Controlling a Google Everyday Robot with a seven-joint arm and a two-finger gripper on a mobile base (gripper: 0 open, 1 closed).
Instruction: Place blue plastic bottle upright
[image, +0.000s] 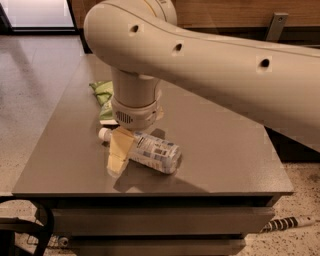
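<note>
The blue plastic bottle lies on its side near the middle of the grey table. It is clear, with a white-blue label, and its white cap points left. My gripper hangs straight down from the wrist over the bottle's neck end. Its cream-coloured front part reaches down to the tabletop in front of the bottle and covers the neck. Its far side is mostly hidden behind the wrist.
A green chip bag lies on the table behind the wrist, partly hidden by it. My large arm spans the upper right of the view. The table's front edge is close below the bottle. Speckled floor lies around the table.
</note>
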